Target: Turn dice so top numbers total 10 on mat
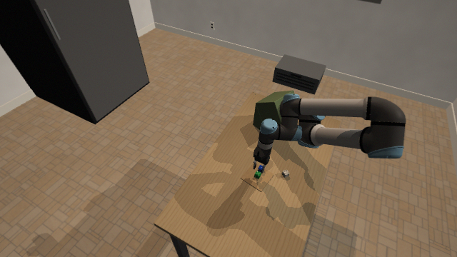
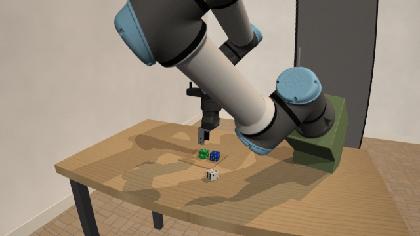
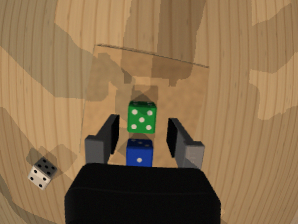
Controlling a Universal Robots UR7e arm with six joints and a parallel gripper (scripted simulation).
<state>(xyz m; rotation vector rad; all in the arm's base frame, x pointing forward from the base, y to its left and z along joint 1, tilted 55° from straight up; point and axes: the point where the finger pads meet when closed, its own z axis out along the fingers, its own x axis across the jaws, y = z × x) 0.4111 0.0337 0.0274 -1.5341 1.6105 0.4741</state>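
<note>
A thin tan mat (image 1: pixel 259 179) lies flat on the wooden table. It also shows in the exterior view (image 2: pixel 201 160) and in the wrist view (image 3: pixel 147 86). A green die (image 1: pixel 257 174) (image 2: pixel 203 153) (image 3: pixel 143 117) and a blue die (image 1: pixel 260 168) (image 2: pixel 214 155) (image 3: pixel 139 152) lie flat on the mat, side by side. A white die (image 1: pixel 285 173) (image 2: pixel 212 174) (image 3: pixel 41 172) lies flat on the bare table, off the mat. My gripper (image 1: pixel 255 165) (image 2: pixel 201 140) (image 3: pixel 143 128) is open and empty. It hangs a little above the green and blue dice and touches neither.
The robot's green base block (image 2: pixel 319 141) stands at the back of the table, with the arm reaching over the table from it. The table edge (image 2: pixel 138 193) is some way in front of the white die.
</note>
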